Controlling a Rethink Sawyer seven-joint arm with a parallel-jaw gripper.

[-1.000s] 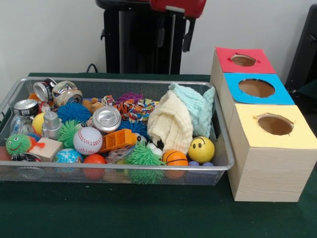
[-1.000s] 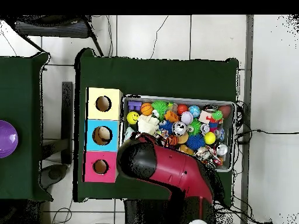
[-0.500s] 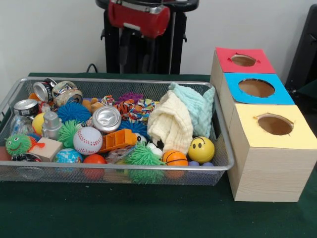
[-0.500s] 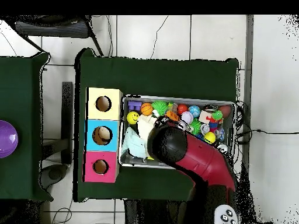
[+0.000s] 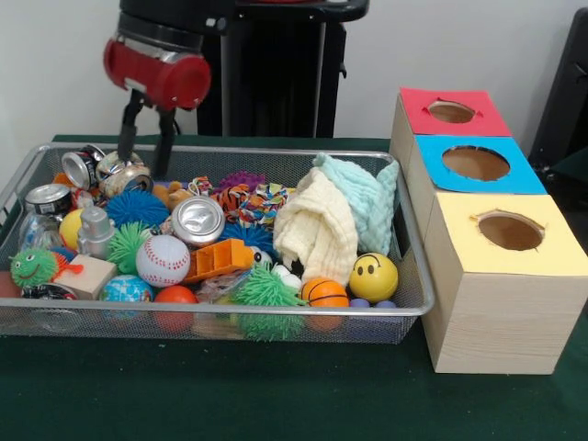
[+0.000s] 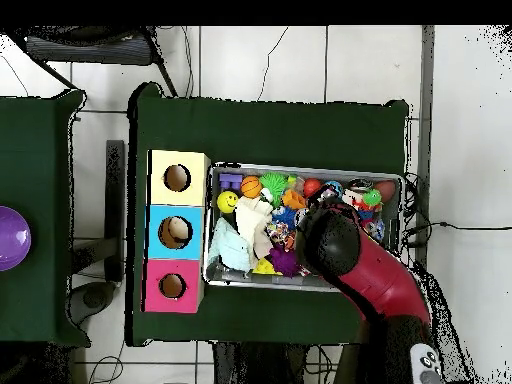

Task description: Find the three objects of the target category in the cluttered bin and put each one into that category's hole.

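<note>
The wire mesh bin [image 5: 415, 266] lies on the green table, full of clutter. An orange plush with black stripes [image 5: 233, 197] and a tan-brown plush [image 5: 171, 193] lie at the bin's far middle. The yellow duck is hidden in the front view; a yellow thing [image 6: 264, 266] in the overhead view may be it. My gripper [image 5: 144, 154] hangs open and empty over the bin's far left, just above the cans there. In the overhead view the red arm [image 6: 335, 245] hides it. The red-bordered hole [image 5: 451, 111] is on the farthest box, the bottom one in the overhead view [image 6: 172, 286].
The blue-bordered hole [image 5: 475, 163] and the yellow-bordered hole [image 5: 511, 231] sit in front of the red one. A cream cloth [image 5: 317, 230] and a mint cloth [image 5: 363, 197] fill the bin's right end. A crushed can [image 5: 197, 220], a baseball [image 5: 163, 260] and pom balls lie left.
The arm has swung from the boxes' side across the bin to its far left in the front view, and the gripper has come down into view above the cans.
</note>
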